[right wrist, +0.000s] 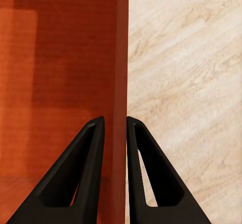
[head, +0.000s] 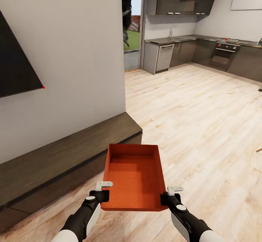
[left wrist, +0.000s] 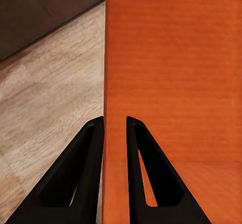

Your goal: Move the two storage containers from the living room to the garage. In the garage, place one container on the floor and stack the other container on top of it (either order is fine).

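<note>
One orange-red storage container (head: 133, 176) hangs in front of me above the wood-plank floor, held by its two side walls. My left gripper (head: 103, 195) is shut on its left wall, and the left wrist view shows that thin wall (left wrist: 107, 72) pinched between the black fingers (left wrist: 85, 168). My right gripper (head: 165, 198) is shut on the right wall (right wrist: 121, 72), one finger (right wrist: 83, 173) inside the bin and the other outside. The bin is open-topped and holds nothing. The second container is out of view.
The long low dark-wood bench (head: 62, 158) runs along the white wall at my left, under the black TV (head: 14, 67). Light plank floor (head: 196, 115) stretches ahead to the dark-cabinet kitchen (head: 203, 51). A doorway (head: 131, 27) opens to the outside at the back.
</note>
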`<state>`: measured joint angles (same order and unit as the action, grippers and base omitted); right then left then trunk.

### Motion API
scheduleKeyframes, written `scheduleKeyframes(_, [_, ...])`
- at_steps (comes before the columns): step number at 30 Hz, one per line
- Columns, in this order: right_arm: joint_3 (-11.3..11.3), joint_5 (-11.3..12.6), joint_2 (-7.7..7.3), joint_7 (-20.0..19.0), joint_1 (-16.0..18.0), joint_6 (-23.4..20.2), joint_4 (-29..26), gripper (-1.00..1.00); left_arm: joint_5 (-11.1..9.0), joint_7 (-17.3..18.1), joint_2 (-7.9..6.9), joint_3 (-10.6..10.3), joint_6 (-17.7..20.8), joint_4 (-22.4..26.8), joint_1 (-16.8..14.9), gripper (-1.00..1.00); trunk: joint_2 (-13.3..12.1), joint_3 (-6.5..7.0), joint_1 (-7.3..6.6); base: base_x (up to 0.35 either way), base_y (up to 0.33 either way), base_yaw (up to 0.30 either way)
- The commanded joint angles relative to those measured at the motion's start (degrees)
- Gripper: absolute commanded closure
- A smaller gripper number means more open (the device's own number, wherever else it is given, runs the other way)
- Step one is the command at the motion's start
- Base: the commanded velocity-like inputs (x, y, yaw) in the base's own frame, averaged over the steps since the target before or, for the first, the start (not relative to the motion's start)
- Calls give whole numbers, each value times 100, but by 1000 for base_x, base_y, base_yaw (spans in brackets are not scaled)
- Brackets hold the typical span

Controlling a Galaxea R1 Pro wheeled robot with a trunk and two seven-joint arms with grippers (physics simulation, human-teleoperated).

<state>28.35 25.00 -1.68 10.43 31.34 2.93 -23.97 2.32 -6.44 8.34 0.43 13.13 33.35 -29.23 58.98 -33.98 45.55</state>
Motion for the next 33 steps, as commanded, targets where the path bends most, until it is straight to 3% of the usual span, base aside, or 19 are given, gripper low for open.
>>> scheduleKeyframes(1, [107,-15,-77,8,3,76,-20,100,-92,301,-3,9,76,-2,-4,100,3,-5,0,0,0,0])
scheduleKeyframes(20, [109,-22,-78,3,3,-114,-20,100,-91,301,-16,10,76,-7,-4,100,3,-5,0,0,0,0])
scheduleKeyframes(21, [-24,-30,-16,20,3,-147,-75,100,-16,29,-25,58,85,25,5,100,4,-5,0,0,0,0])
scheduleKeyframes(29, [-52,-62,-23,16,3,-122,-145,100,56,105,-32,105,72,67,5,100,4,-5,0,0,0,0])
scheduleKeyframes(33, [-15,-6,-61,16,3,-118,-178,100,236,177,1,255,68,67,5,100,4,-5,0,0,0,0])
